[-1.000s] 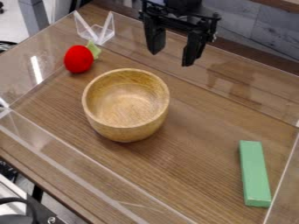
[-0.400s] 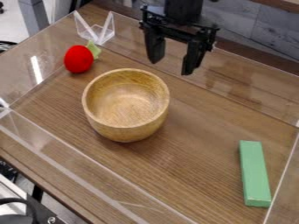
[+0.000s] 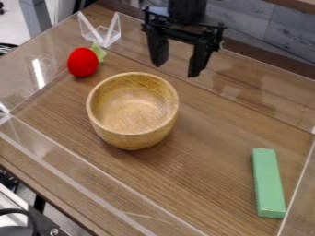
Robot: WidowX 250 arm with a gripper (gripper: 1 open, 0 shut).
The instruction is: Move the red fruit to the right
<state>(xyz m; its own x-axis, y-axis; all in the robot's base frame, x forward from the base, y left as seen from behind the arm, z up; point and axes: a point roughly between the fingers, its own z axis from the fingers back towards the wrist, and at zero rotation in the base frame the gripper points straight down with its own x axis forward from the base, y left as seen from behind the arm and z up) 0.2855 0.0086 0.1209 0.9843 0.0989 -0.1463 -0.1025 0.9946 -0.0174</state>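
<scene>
The red fruit (image 3: 83, 61) is a small round bright red toy with a pale green leaf at its upper right, lying on the wooden table at the far left. My gripper (image 3: 176, 63) hangs above the table's back middle, to the right of the fruit and apart from it. Its black fingers (image 3: 157, 52) stand open with nothing between them.
A wooden bowl (image 3: 133, 111) stands in the middle of the table, in front of the gripper. A flat green block (image 3: 267, 182) lies at the front right. Clear plastic walls (image 3: 37, 55) ring the table (image 3: 209, 166).
The gripper has shifted slightly to the left, toward the fruit, still open. The fruit, bowl and block have stayed in place.
</scene>
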